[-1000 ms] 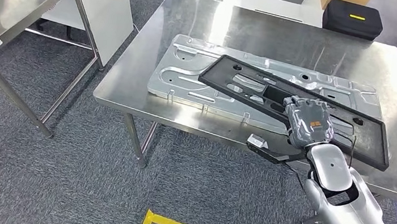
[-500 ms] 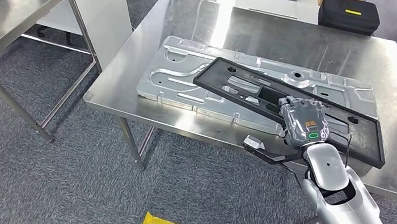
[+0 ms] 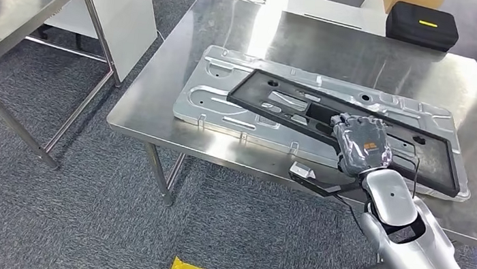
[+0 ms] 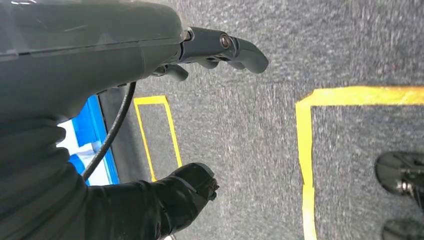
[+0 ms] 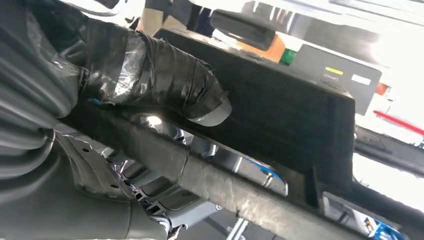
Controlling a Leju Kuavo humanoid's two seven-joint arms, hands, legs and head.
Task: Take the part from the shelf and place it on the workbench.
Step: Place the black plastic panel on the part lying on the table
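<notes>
Right of centre in the head view, the right hand point(image 3: 360, 144) grips the near rail of the black frame part point(image 3: 281, 103), its silver arm rising from the lower right of the frame. That part is held above the silver stamped panel point(image 3: 216, 97) on the steel table point(image 3: 342, 48). Close up, the taped thumb point(image 5: 165, 82) presses over the part's rail. Over grey carpet, the left hand point(image 4: 200, 50) hangs with fingers curled, holding nothing.

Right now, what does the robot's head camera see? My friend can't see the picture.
The robot's right hand holds a black frame over a silver metal panel lying on a steel workbench. A black case sits beyond it.
</notes>
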